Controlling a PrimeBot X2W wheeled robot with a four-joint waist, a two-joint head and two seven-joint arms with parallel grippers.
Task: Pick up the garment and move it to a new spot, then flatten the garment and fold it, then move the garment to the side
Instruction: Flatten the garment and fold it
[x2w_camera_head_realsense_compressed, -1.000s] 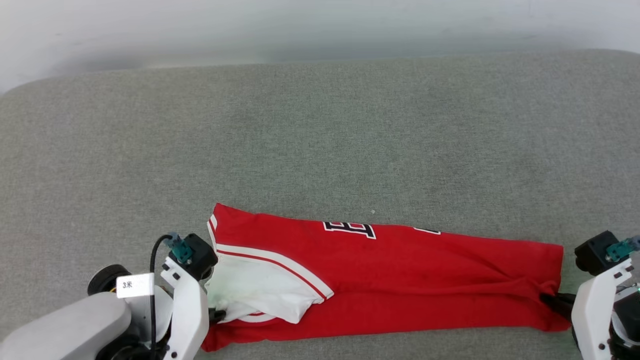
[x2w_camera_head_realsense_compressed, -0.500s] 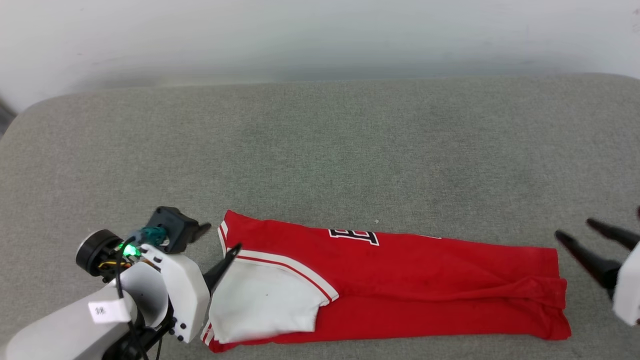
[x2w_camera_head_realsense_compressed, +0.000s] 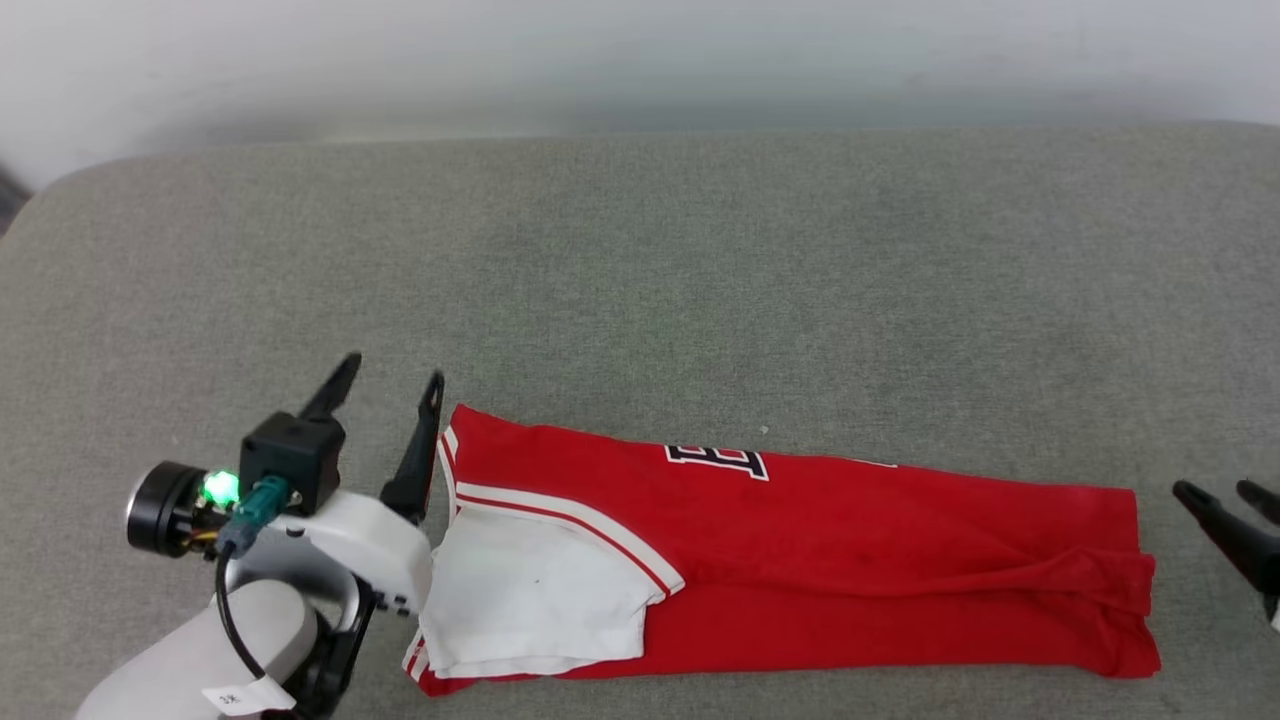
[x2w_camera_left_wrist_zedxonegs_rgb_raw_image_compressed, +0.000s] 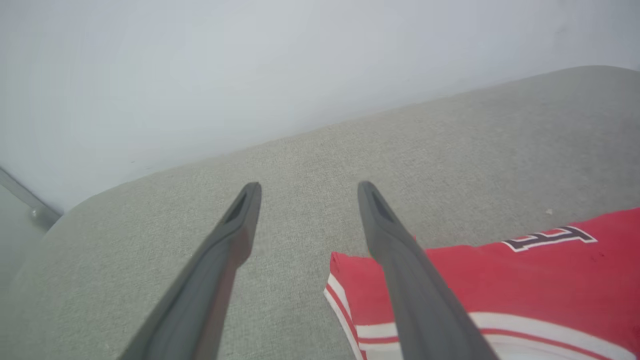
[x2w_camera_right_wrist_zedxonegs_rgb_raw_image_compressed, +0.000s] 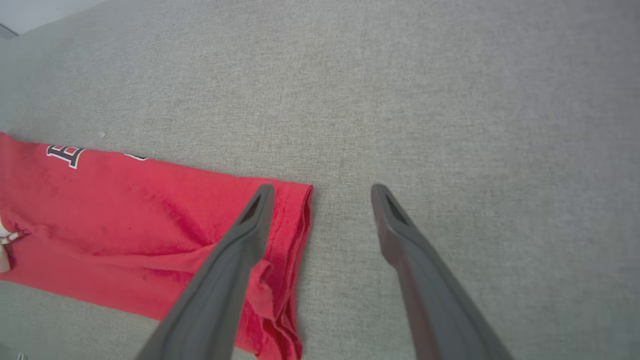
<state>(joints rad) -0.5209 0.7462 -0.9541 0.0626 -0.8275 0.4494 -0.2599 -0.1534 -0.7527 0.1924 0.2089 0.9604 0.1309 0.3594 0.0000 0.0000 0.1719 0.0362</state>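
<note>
Garment lies in a folded strip between left gripper and right gripper (the 2 stand open, empty), 1 at each end, likely ready for another fold

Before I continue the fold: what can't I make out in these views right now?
- Black lettering on the red jersey-style shirt: head view, mostly tucked under the far fold.
- Right end effector: head view, the right edge cuts off everything behind its fingertips.
- Part of the shirt's hem: right wrist view, behind a dark finger.
- Layers under the white sleeve: covered.
</note>
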